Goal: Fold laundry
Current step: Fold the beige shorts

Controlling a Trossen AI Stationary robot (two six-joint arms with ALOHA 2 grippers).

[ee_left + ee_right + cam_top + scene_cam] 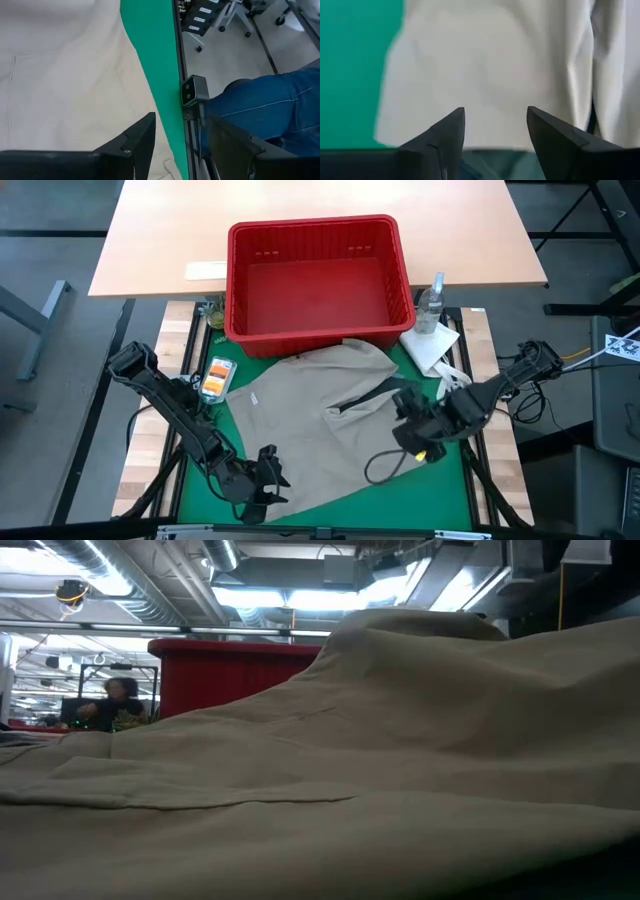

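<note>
Nearest the front edge of the table, the left gripper (pixel 262 480) sits at the near hem of the beige khaki garment (pixel 310 425), its 2 fingers spread apart with nothing between them. In the left wrist view those fingers (pixel 142 145) straddle the line where the khaki meets the green mat (pixel 150 65), and beyond the table edge a small dark camera box (pixel 194 92) is mounted, with a person's leg in blue jeans (pixel 270 107) past it; the rest of that person is cut off.

The khaki garment lies spread over the middle of the mat, rumpled, with a dark slit near its centre. In the low view it fills nearly everything (pixel 380 760), hiding both arms and most of the table.

The right gripper (pixel 415 430) hovers at the garment's right side, fingers wide and empty; its wrist view shows only pale cloth (pixel 500 65) and a strip of green, too blurred to make out seams.

Left of the garment lies a small orange-labelled packet (pixel 216 376). To the right, a white cloth (pixel 432 346) and a clear bottle (pixel 432 302) stand beside the red basket (pixel 318 240), whose floor shows bare. Its rim and part of its side wall rise above the cloth in the low view, with a blurred person (pixel 115 705) far behind.
</note>
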